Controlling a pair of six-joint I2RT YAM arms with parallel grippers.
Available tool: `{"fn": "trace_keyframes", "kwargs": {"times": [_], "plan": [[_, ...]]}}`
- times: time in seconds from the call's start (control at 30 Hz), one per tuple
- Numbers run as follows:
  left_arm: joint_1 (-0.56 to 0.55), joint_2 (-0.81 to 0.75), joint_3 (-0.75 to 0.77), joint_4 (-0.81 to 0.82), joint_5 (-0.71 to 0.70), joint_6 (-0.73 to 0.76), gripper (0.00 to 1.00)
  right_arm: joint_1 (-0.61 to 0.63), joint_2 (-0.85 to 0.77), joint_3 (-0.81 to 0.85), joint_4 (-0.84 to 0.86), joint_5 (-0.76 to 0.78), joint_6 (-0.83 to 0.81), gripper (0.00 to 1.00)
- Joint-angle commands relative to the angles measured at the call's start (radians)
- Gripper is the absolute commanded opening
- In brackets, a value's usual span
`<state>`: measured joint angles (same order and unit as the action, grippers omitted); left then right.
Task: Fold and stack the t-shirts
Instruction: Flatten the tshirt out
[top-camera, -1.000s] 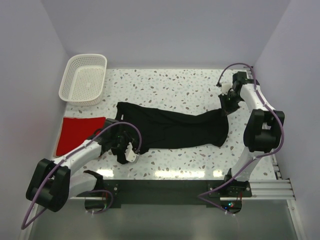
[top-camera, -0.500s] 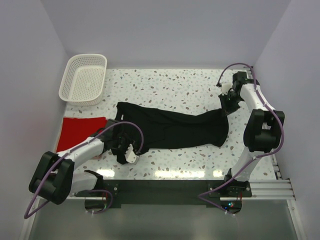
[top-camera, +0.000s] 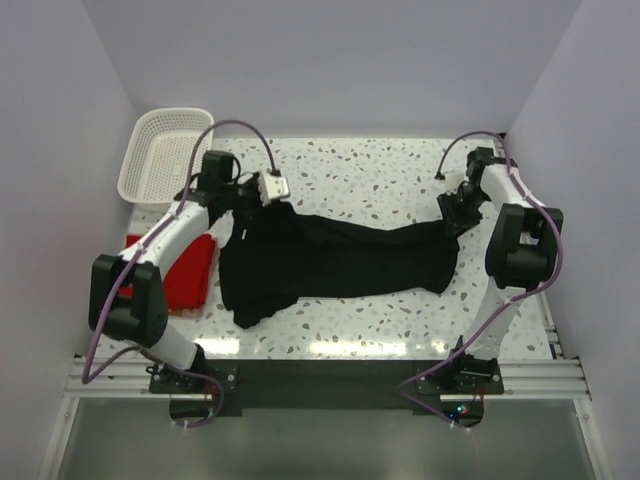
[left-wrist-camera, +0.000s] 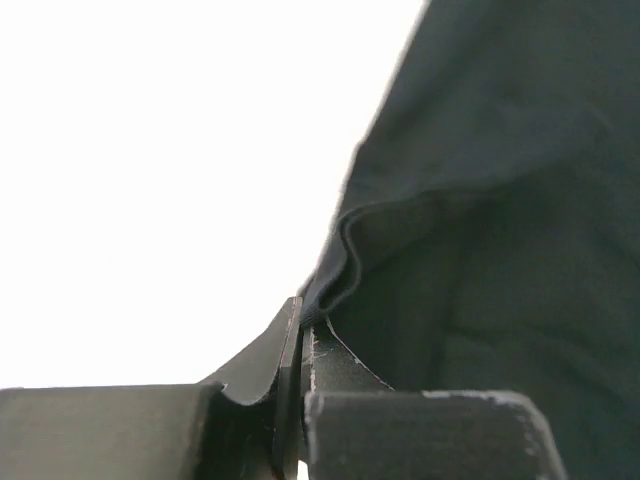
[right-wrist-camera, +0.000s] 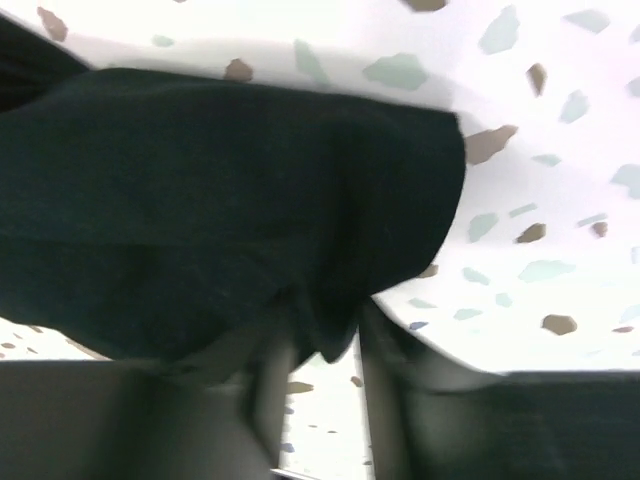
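Fold step: L pincer (left-wrist-camera: 302, 360) is clenched on black tee (top-camera: 340, 255) corner, held up. R pincer (right-wrist-camera: 318, 360) jaws sit apart round other end. Next: pull it over flat.

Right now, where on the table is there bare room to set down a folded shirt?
Bare: the back strip of table between the basket and right arm, behind the black t-shirt; also the front strip before it. Crowded: left side, with red t-shirt and left arm.

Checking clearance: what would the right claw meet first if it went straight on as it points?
The black shirt: its edge sits just ahead of the right claw, reaching between its fingers. The table lies beyond; the view is blurred, so depth is uncertain.
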<state>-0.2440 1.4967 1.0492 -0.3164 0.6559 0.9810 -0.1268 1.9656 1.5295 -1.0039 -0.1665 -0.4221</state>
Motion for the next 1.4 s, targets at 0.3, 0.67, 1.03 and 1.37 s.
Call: {"fn": "trace_keyframes", "kwargs": {"times": [0.3, 0.67, 1.03, 1.37], "plan": [[0.066, 0.505, 0.675, -0.11, -0.157, -0.714, 0.0, -0.056, -0.043, 0.204, -0.082, -0.054, -0.101, 0.42], [0.107, 0.824, 0.971, -0.204, -0.18, -0.953, 0.0, 0.045, -0.149, 0.008, -0.113, -0.104, -0.328, 0.3], [0.107, 0.867, 0.994, -0.231, -0.182, -0.947, 0.0, 0.185, -0.191, -0.212, 0.096, 0.123, -0.435, 0.43], [0.107, 0.875, 0.994, -0.227, -0.182, -0.944, 0.0, 0.204, -0.241, -0.336, 0.26, 0.205, -0.535, 0.46]]}}
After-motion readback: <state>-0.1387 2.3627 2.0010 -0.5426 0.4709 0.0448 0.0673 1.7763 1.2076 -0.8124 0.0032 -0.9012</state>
